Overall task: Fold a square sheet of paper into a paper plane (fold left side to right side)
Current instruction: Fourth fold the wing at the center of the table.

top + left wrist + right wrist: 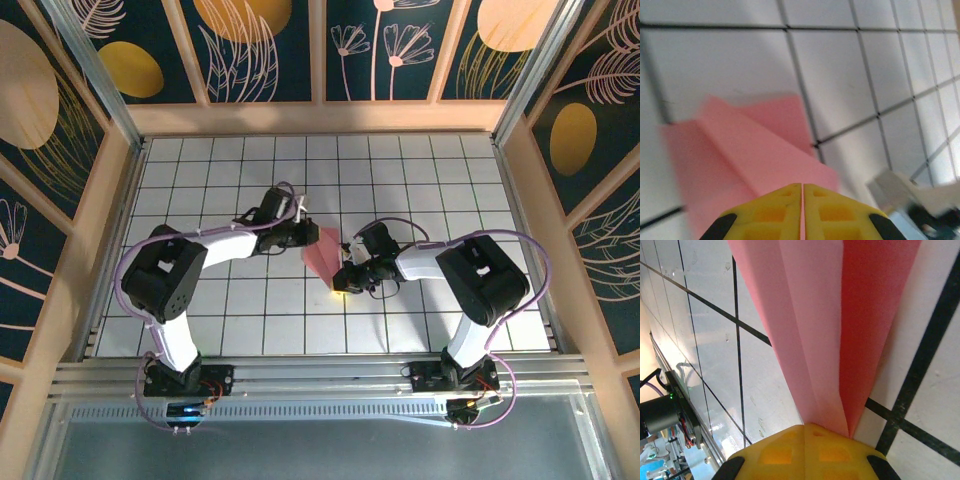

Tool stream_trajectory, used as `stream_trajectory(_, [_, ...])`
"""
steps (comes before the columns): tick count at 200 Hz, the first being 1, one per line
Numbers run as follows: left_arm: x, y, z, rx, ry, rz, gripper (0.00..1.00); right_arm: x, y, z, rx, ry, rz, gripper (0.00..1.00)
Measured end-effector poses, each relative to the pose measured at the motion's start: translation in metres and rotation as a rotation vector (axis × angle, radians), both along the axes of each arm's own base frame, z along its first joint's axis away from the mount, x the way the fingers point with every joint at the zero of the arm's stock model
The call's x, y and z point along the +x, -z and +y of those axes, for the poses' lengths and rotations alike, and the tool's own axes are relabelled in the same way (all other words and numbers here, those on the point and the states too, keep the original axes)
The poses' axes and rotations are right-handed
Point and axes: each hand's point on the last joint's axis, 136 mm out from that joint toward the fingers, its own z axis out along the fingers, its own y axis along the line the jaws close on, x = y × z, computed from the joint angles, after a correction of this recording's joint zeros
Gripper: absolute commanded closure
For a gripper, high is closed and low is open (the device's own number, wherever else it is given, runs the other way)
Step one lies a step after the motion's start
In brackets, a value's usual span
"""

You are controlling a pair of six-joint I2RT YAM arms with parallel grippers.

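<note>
Paper plane apparently in right tool

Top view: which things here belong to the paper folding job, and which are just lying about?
Part of the job: pink paper plane; left gripper; right gripper, shut on the plane's narrow end.
Just there: white grid table; patterned wall panels; metal rail.

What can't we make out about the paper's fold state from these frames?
- Top external: the pink paper is too small to read its creases.
- Left wrist: blurred. The paper's near edge is hidden under the left gripper, so pinched or not is unclear.
- Right wrist: the wide end is cut off by the top edge, and the tip is hidden between the right gripper's fingers.
</note>
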Motion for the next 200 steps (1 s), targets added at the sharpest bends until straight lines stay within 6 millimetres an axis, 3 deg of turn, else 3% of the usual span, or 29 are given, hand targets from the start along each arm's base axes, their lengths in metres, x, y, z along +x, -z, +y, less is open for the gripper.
stream_trajectory(27, [-0.008,0.0,-0.016,-0.042,0.039,0.022,0.91,0.0,0.0,0.0,0.0,0.0,0.0,1.0])
stream_trajectory(49, [-0.005,0.014,-0.021,-0.044,0.046,0.055,0.91,0.0,0.0,0.0,-0.001,0.0,0.002,1.0])
stream_trajectory(113, [-0.008,0.051,-0.018,0.004,0.024,0.14,0.97,0.001,-0.002,0.001,0.003,-0.001,-0.002,1.0])
stream_trajectory(141, [-0.006,0.052,-0.018,0.009,0.012,0.145,1.0,0.003,-0.006,0.001,-0.004,0.008,-0.008,1.0])
stream_trajectory(200, [-0.004,0.052,-0.017,0.013,-0.002,0.151,1.0,0.034,-0.051,0.009,0.068,0.036,-0.125,1.0])
